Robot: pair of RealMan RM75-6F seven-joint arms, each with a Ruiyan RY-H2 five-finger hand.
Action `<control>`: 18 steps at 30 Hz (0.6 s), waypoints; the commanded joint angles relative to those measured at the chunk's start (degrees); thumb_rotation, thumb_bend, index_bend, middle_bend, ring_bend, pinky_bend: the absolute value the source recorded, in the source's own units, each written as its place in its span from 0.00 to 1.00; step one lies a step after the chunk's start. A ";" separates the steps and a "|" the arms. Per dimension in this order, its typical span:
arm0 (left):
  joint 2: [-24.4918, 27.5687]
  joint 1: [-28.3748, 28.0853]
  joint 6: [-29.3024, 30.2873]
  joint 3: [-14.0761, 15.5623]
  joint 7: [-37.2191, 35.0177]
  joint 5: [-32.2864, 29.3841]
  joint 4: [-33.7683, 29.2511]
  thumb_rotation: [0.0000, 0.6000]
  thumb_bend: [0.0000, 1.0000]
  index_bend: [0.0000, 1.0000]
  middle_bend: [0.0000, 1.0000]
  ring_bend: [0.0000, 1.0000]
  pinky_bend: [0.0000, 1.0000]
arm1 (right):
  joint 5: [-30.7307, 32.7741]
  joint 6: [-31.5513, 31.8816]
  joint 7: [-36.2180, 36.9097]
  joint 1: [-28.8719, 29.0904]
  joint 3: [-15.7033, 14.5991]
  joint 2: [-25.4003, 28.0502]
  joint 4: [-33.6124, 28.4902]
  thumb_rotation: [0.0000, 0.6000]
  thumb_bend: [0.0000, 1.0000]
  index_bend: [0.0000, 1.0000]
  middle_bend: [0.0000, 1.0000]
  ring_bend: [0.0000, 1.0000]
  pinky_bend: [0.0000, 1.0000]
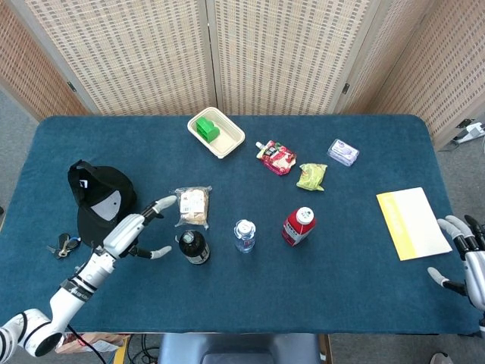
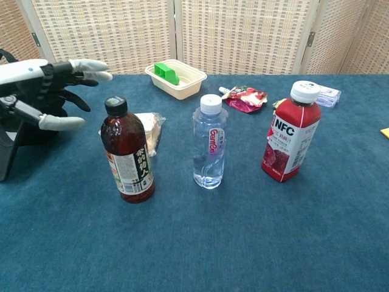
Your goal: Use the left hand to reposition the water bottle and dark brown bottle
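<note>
The dark brown bottle (image 1: pixel 193 246) (image 2: pixel 126 152) stands upright on the blue table, black cap on top. Just to its right stands the clear water bottle (image 1: pixel 244 235) (image 2: pixel 209 143) with a white cap. My left hand (image 1: pixel 131 230) (image 2: pixel 45 88) hovers open to the left of the brown bottle, apart from it, fingers spread. My right hand (image 1: pixel 464 256) rests open at the table's far right edge, holding nothing.
A red NFC juice bottle (image 1: pixel 298 226) (image 2: pixel 289 132) stands right of the water bottle. A snack packet (image 1: pixel 192 206) lies just behind the brown bottle. A black cap (image 1: pixel 98 201), keys (image 1: pixel 61 244), a white tray (image 1: pixel 217 132), snack pouches (image 1: pixel 276 157) and a yellow booklet (image 1: pixel 412 222) are around.
</note>
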 commanded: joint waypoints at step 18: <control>9.33 16.38 11.57 -0.32 29.36 -16.29 -8.79 1.00 0.22 0.00 0.04 0.04 0.18 | 1.51 -3.94 1.52 0.77 -0.77 1.71 -1.88 1.00 0.10 0.19 0.17 0.05 0.18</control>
